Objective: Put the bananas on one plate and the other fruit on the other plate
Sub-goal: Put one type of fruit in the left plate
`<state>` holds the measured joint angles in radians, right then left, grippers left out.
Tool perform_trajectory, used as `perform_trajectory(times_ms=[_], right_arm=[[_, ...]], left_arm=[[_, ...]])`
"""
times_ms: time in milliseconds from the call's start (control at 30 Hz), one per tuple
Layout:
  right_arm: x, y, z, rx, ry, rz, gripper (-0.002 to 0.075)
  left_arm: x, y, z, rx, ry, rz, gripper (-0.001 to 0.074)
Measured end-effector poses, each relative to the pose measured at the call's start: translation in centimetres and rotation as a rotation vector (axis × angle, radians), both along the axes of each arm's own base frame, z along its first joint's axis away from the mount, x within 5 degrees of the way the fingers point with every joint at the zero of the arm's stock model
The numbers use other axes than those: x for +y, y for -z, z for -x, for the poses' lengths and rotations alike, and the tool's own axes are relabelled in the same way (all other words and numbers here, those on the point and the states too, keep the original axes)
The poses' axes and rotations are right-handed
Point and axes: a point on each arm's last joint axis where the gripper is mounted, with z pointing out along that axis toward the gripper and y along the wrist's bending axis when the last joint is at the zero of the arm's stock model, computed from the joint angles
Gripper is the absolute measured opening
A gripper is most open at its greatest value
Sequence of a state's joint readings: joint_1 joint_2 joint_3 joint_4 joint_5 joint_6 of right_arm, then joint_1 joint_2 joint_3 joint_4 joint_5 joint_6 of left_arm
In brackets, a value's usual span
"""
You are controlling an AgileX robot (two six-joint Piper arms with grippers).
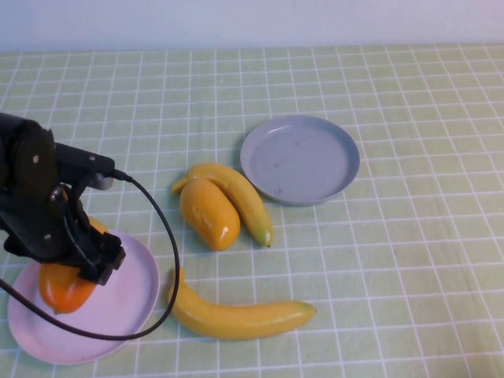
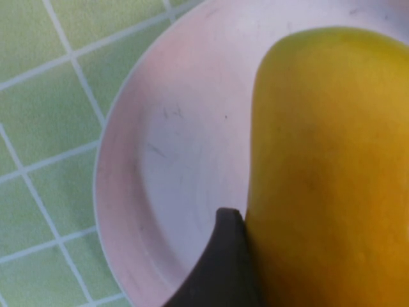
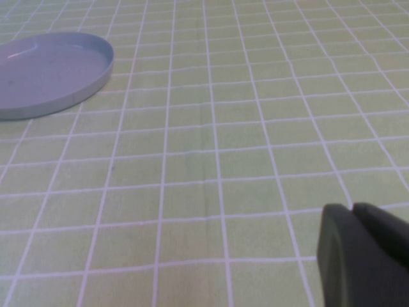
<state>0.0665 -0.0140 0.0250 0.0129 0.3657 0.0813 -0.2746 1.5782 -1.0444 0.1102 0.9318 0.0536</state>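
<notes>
Nearest, near-left: pink plate [image 1: 134,303] w/ one mango [image 1: 63,287] on it, left gripper [image 1: 83,264] pinching that mango; left wrist view shows a finger [image 2: 223,268] touching it. Near banana [image 1: 236,315] lies just right of plate. Mid-table: second mango [image 1: 209,213] touching second banana [image 1: 240,197]. Grey-blue plate [image 1: 299,157] far-right, holding nothing. Right gripper [image 3: 361,256] over bare cloth, fingers pressed together, only in right wrist view.

No text, label, brand, number or sign can be read anywhere in these views.
</notes>
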Motion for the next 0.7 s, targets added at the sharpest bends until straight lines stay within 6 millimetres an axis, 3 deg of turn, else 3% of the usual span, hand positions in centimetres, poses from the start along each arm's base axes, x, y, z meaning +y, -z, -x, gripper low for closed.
perform_trajectory(times_ms=[300, 500, 700], right_arm=[[0.0, 0.0, 0.0, 0.0, 0.0, 0.0, -0.0015], [0.0, 0.0, 0.0, 0.0, 0.0, 0.0, -0.0015], [0.0, 0.0, 0.0, 0.0, 0.0, 0.0, -0.0015]], left_arm=[[0.2, 0.0, -0.1, -0.012, -0.02, -0.014, 0.0643], [0.3, -0.1, -0.3, -0.032, -0.037, -0.029, 0.0652], [-1.1, -1.9, -1.1, -0.059, -0.114, 0.135, 0.0652]])
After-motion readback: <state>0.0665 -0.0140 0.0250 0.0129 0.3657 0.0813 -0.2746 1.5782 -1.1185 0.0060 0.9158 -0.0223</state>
